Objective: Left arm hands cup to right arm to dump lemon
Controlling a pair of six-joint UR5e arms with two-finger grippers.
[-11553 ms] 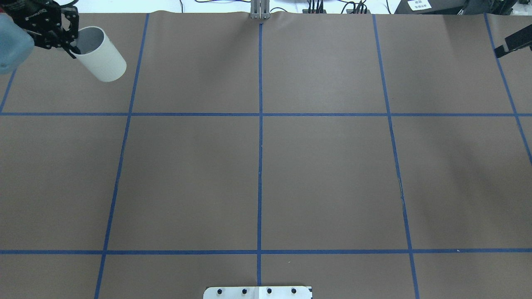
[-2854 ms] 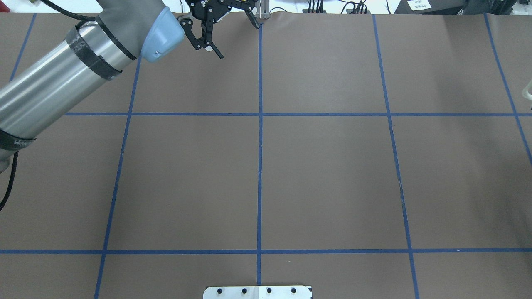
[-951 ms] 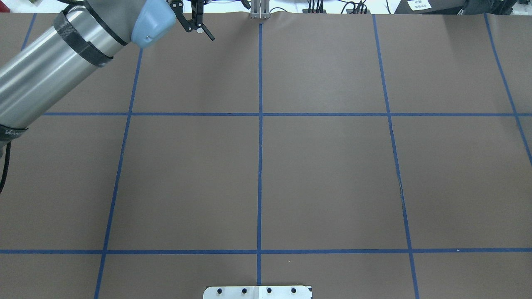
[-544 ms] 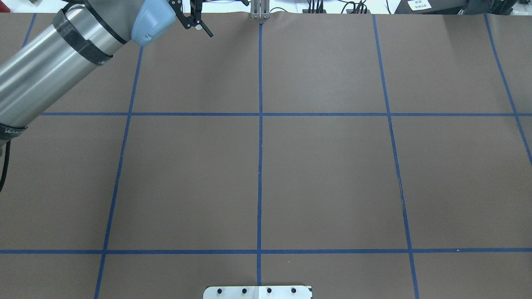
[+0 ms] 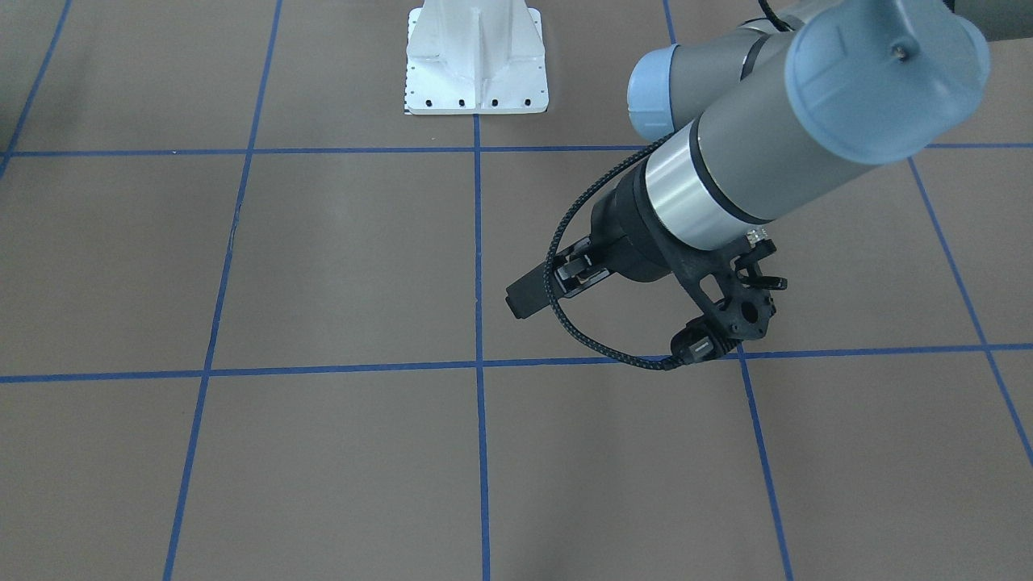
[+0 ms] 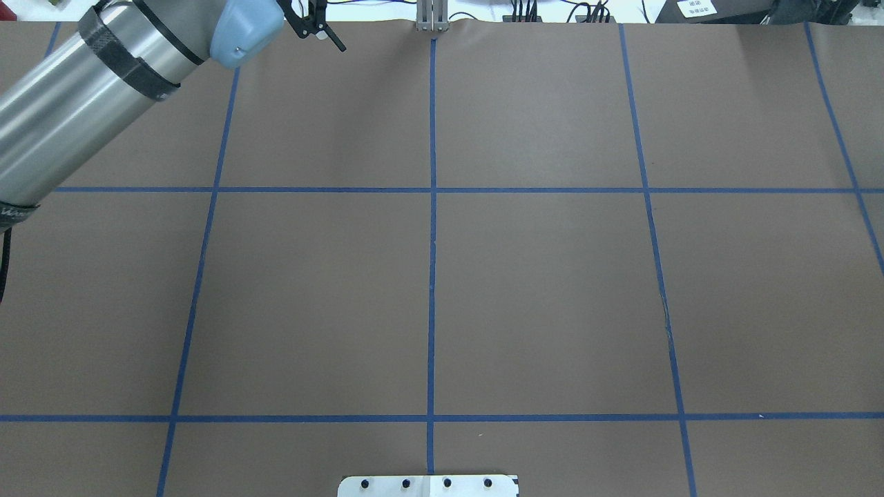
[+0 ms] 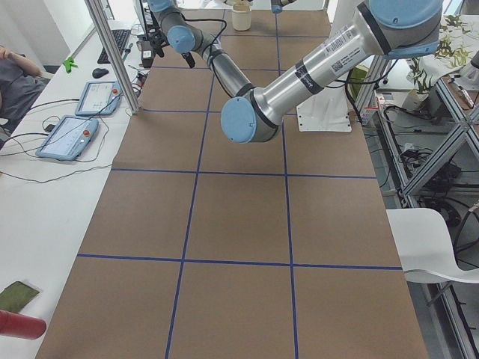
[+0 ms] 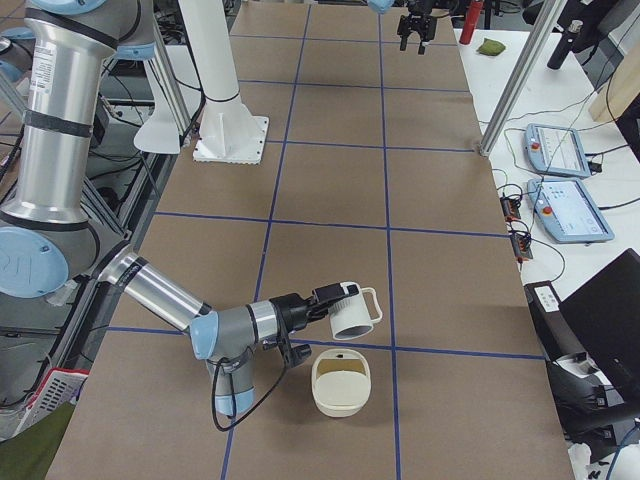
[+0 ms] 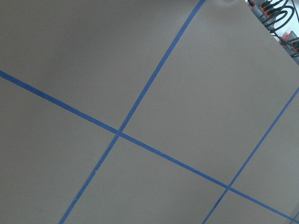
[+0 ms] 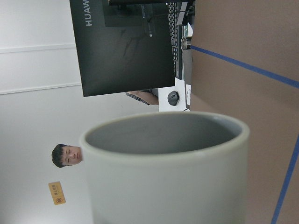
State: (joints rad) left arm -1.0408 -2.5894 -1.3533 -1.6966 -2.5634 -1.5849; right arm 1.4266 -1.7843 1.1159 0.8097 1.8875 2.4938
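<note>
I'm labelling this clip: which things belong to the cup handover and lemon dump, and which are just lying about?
Job: left arm, right arm, tipped cup, probably the cream basket near it. No lemon can be made out.
Lying about: two control tablets, red cylinder, green cloth, white chair.

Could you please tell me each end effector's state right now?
Left end effector: open, holding nothing.
Right end effector: cannot be told; the cup sits at its tip.

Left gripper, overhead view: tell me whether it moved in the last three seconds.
Yes. The left gripper has shifted left and toward the view's top, away from the grey post.
</note>
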